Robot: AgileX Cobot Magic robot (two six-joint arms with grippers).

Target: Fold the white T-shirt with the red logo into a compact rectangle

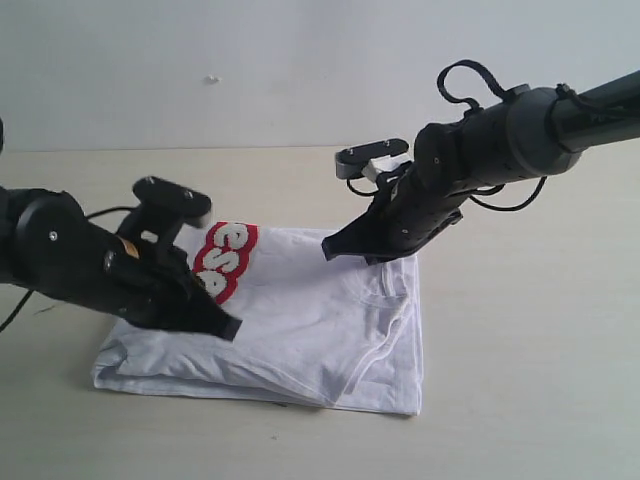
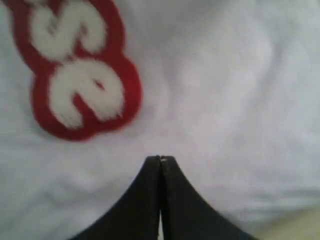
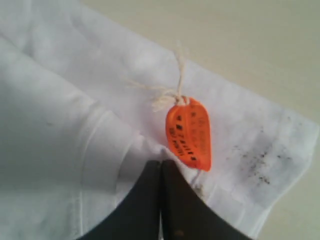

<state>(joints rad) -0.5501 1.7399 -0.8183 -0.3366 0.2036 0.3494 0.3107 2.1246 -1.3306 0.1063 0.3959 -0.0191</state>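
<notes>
The white T-shirt (image 1: 310, 320) lies partly folded on the table, roughly rectangular, with rumpled layers along its near edge. Part of the red logo (image 1: 225, 262) shows at its far left, beside my left arm. My left gripper (image 1: 230, 327) is shut over the shirt's left part; in the left wrist view its tips (image 2: 160, 159) meet over white cloth just past the logo (image 2: 75, 75), with nothing seen between them. My right gripper (image 1: 330, 248) is shut above the shirt's far edge. Its tips (image 3: 161, 162) hover above a fold beside the orange tag (image 3: 188, 132).
The beige table (image 1: 520, 380) surrounds the shirt, with a pale wall (image 1: 300, 60) behind. Dark specks (image 3: 260, 160) mark the cloth near the shirt's corner. Both arms hang low over the shirt.
</notes>
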